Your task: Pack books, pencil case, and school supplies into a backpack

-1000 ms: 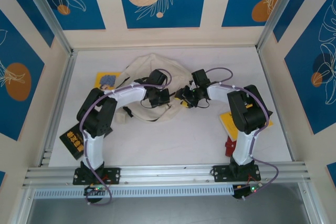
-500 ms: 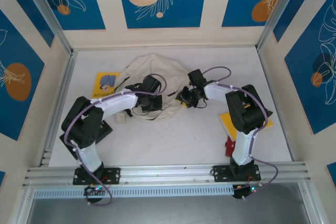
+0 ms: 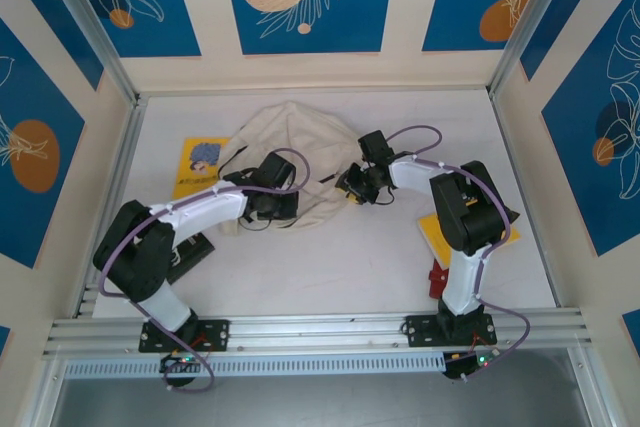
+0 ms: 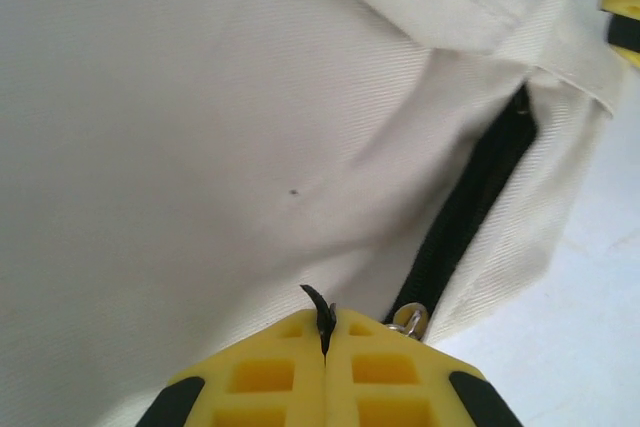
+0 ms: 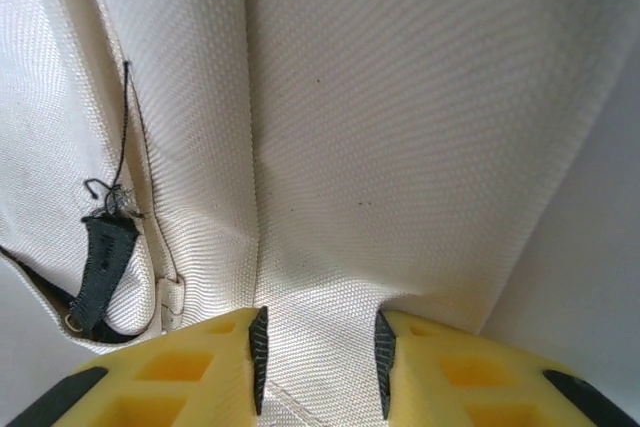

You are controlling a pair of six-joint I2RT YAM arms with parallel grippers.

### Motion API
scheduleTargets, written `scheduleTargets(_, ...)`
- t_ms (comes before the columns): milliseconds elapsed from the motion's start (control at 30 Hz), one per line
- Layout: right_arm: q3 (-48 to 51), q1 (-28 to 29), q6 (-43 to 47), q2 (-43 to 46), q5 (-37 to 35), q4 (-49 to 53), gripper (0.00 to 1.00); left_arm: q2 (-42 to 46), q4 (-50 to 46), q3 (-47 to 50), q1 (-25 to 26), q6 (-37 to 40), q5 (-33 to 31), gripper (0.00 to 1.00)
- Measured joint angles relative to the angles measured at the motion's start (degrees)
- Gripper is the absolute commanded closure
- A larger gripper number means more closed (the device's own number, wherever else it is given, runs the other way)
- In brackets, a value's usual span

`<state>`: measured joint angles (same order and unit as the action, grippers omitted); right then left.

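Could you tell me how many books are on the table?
3: a yellow picture book left of the backpack, a black book under the left arm, another yellow book under the right arm. Others may be hidden.

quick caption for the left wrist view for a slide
Left gripper pinched shut on a dark zipper pull beside the cream backpack's black zipper.

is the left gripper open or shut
Shut: the left gripper has its yellow pads pressed together on a thin black tab beside the backpack zipper.
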<state>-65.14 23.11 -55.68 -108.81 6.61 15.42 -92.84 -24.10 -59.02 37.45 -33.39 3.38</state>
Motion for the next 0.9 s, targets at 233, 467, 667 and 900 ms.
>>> scheduleTargets(233, 3.9, -1.1, -0.7, 8.4, 0.5, 0.1, 0.46, -3.6, 2.8, -5.0, 3.2, 2.5, 6.6, 1.0)
scheduleTargets(467, 10.3, -2.1, -2.4, 13.8, 3.1, -1.1, 0.46, -11.1, 7.0, -11.5, 5.6, 1.5, 8.0, 1.0)
scheduleTargets(667, 14.7, -4.0, -4.9, 14.3, 4.4, -1.3, 0.49, -14.1, 9.7, -14.8, 5.6, -1.5, 8.9, 1.0)
scheduleTargets(900, 15.8, -4.7, -7.4, 14.5, 7.5, -3.4, 0.49, -12.2, 11.5, -9.7, 5.6, -1.6, 6.8, 1.0)
